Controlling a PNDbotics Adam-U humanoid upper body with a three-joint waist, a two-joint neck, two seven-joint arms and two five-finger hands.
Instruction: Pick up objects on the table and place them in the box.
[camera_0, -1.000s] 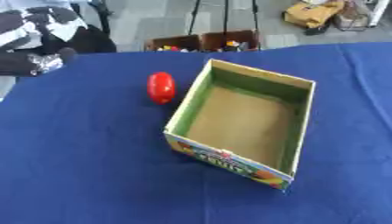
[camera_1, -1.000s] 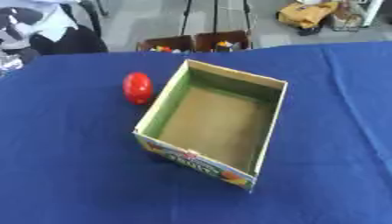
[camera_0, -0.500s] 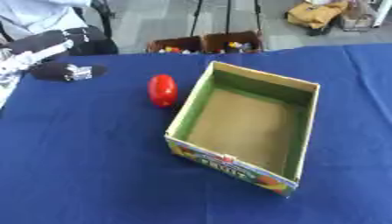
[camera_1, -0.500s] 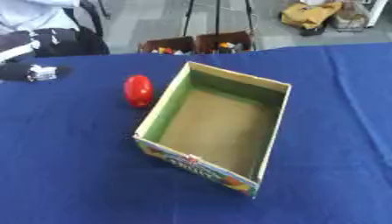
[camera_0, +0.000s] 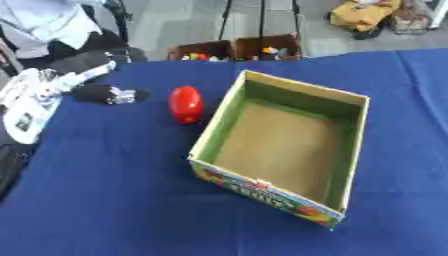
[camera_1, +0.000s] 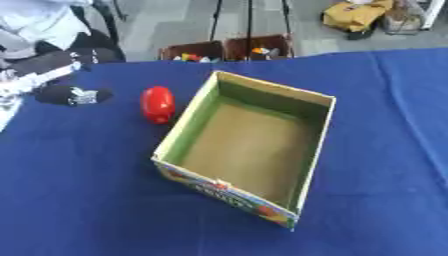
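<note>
Now the left hand (camera_0: 109, 94) hangs over the far left of the blue table (camera_0: 105, 200); I cannot tell how its fingers sit. The red object (camera_0: 185, 104) stands just to its right, long way pointing far, beside the box (camera_0: 350, 150). The right hand is not seen, so the left is nearer.

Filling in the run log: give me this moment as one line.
left robot hand: above table left of red object, fingers unclear | red object: on cloth beside box | box: empty | right robot hand: not in view
</note>
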